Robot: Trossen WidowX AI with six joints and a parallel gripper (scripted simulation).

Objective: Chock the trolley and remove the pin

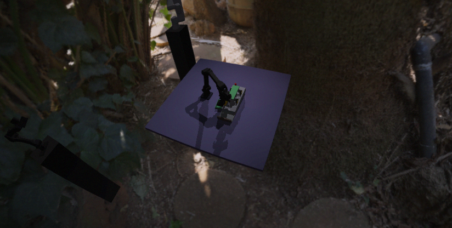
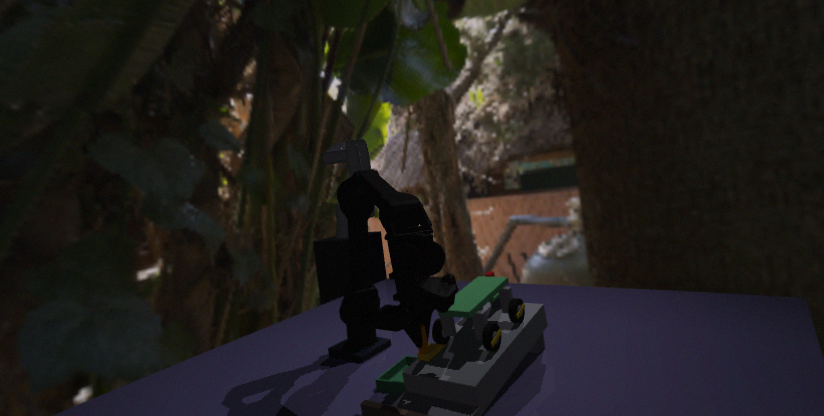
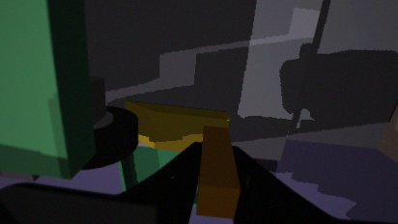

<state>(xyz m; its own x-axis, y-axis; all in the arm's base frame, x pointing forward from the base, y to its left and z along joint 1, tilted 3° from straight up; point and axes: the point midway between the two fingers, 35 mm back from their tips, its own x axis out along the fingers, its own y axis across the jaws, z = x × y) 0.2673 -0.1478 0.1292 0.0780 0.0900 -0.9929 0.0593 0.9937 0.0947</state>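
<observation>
Black arm bent over, fingers (image 1: 223, 103) (image 2: 423, 339) pointing down, clamped shut

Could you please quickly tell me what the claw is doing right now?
Claw: closed on the orange handle of the yellow chock.
</observation>
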